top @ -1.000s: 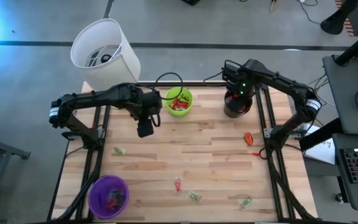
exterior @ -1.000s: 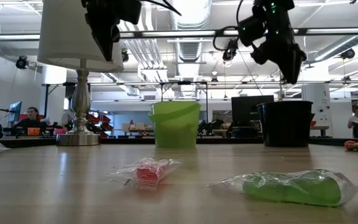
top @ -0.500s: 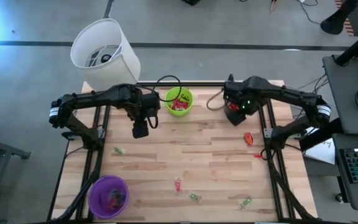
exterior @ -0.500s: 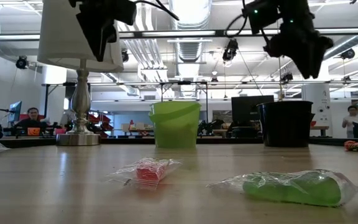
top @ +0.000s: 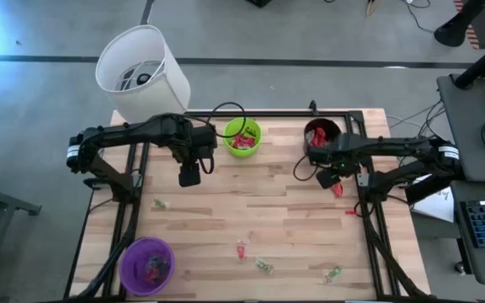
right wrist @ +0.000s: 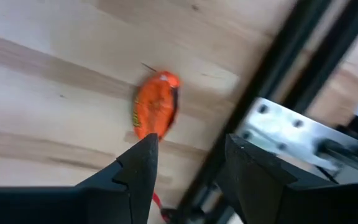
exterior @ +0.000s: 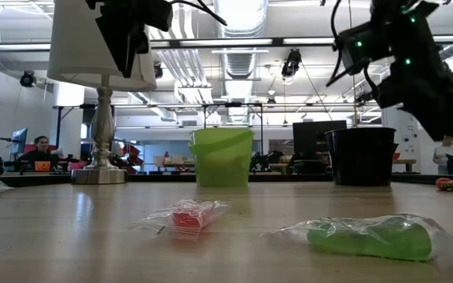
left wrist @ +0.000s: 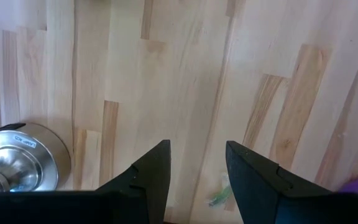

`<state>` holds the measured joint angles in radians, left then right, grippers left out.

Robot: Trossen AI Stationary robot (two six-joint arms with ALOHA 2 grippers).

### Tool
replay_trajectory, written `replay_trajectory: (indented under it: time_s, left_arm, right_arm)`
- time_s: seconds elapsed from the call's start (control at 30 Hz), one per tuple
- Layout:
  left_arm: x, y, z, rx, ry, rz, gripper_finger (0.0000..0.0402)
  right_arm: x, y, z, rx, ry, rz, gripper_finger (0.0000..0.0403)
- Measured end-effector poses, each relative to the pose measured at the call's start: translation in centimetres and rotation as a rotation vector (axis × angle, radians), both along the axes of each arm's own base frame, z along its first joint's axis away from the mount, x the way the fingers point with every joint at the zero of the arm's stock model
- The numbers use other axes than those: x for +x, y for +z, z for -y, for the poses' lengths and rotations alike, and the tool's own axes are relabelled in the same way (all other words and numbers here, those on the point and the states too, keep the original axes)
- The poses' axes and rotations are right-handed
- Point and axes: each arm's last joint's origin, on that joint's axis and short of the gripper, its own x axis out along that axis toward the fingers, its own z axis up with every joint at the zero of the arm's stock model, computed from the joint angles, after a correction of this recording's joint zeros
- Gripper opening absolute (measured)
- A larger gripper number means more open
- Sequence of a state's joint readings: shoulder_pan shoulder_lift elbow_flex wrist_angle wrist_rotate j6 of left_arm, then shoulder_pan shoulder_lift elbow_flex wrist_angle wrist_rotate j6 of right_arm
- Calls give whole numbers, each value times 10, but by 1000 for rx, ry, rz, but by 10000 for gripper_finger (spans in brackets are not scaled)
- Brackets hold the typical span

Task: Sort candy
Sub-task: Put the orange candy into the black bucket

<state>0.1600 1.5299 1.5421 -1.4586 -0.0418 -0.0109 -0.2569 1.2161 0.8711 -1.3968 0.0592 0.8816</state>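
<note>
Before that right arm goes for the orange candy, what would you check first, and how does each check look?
1. Right end effector open: ok, its fingers stand apart with nothing between them.
2. Orange candy in sight ahead of that end effector: ok, it lies flat on the table, apart from the fingers.
3. Room around the candy: not ok, a black frame rail runs close beside it.
4. Black cup free to take candy: ok, upright with red pieces inside.
5. Left end effector out of the way: ok, open and empty, across the table near the green cup.
6. Height above the candy: ok, the fingers are still clear above it.
</note>
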Motion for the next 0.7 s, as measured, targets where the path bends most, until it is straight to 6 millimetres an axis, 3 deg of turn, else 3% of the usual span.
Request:
replay_trajectory:
  time_s: [0.4, 0.7]
  left_arm:
    - [0, 0, 0, -4, 35, 2, 137]
    - [0, 0, 0, -4, 36, 2, 137]
  right_arm:
    - [-9, -47, -5, 63, -27, 58, 180]
    - [-17, -72, -8, 85, -36, 99, 180]
